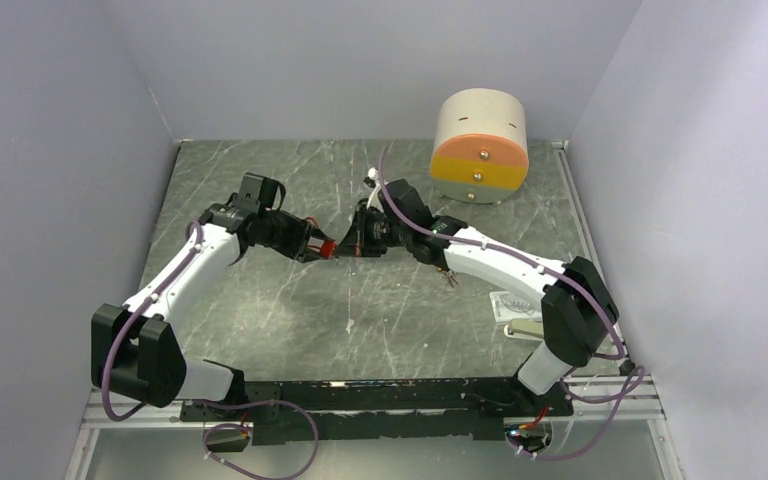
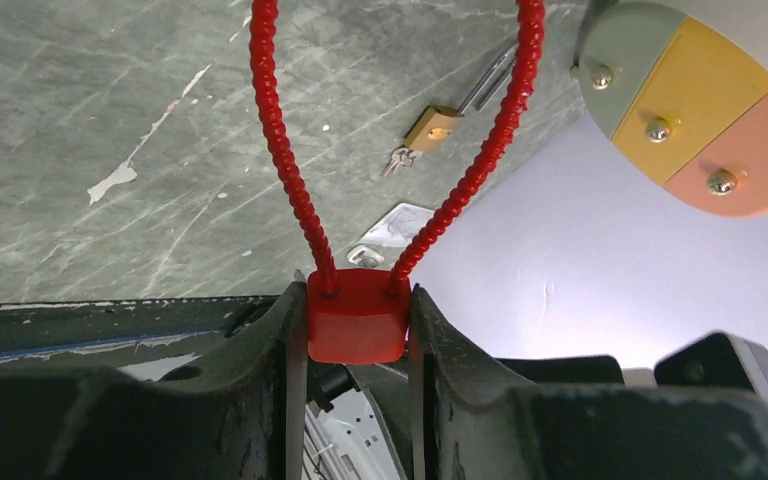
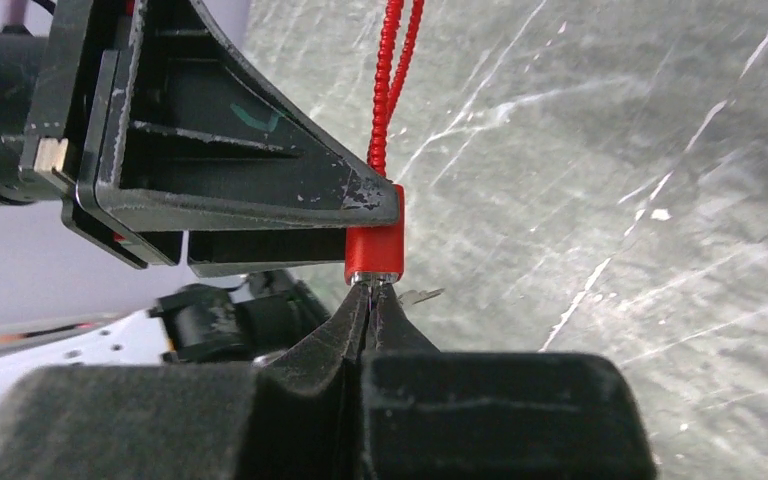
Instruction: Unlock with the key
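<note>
Grey marbled tabletop [image 1: 400,330], lavender walls.

Top view: both arms are meeting mid-table. The left hand [image 1: 310,246] and right hand [image 1: 358,243] are facing nose to nose at the red lock [image 1: 327,249].

Left wrist: the fingers are clamping the lock body from both sides. Its cable loop [image 2: 282,150] is running out ahead.

Right wrist: the fingers are pressed together, pinching the key [image 3: 415,294] at the lock's metal end. I cannot tell how deep it is sitting.

Judgement: I am aiming to twist the right wrist slowly about the key's axis, with the left hand bracing. A sideways push is risking a bent key.
</note>
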{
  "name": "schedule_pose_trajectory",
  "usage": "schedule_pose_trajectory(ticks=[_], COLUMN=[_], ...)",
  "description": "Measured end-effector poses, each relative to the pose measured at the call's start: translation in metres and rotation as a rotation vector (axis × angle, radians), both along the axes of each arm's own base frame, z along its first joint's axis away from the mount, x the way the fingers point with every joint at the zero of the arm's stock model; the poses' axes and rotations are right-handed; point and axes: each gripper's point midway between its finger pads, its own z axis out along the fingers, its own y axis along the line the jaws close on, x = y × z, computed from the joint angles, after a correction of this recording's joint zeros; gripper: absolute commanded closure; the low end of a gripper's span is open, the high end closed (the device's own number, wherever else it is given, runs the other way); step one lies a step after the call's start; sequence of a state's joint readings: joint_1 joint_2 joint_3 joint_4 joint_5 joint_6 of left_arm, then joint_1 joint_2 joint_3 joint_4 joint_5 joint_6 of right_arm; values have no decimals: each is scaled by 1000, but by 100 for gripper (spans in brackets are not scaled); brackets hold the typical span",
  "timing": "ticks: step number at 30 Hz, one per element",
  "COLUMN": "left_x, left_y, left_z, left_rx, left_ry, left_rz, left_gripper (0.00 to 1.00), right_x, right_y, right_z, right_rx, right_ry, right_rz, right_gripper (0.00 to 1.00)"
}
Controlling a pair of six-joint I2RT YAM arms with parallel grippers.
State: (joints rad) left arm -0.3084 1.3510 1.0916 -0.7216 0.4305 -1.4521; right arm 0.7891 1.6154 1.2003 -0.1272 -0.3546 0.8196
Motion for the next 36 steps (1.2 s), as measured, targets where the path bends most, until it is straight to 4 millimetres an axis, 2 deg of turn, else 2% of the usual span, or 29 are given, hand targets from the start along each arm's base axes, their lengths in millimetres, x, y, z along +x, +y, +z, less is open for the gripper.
schedule_pose_trajectory(ticks=[4,9,15,22,27,28,32,36], left_x=[0,1,2,-6,-14,-15,-19,-16], left_y=[2,0,0,-5,-5,-5,-7,-6], left_z=[-4,-3,8,37,58,61,73,78], left_rx=[10,-10,-28,-73,-85,-85,-77,-49], left_ry=[6,-6,-63,-183,-281,-299,-382,-449], left_rz=[9,14,21,-22,-53,-63,-100,-114], left_gripper=[98,97,97,97,97,98,97,97], right_x=[3,4,3,-8,-15,-16,-20,-31], right_y=[-1,-2,-5,-11,-12,-13,-19,-33], right_z=[-4,-2,5,31,51,53,60,71], right_rx=[-63,-44,117,309,363,365,365,372], right_ry=[-99,-54,43,39,-19,-31,-97,-173], right_rz=[-1,-15,-17,20,60,68,75,78], right_gripper=[100,100,100,100,60,55,44,41])
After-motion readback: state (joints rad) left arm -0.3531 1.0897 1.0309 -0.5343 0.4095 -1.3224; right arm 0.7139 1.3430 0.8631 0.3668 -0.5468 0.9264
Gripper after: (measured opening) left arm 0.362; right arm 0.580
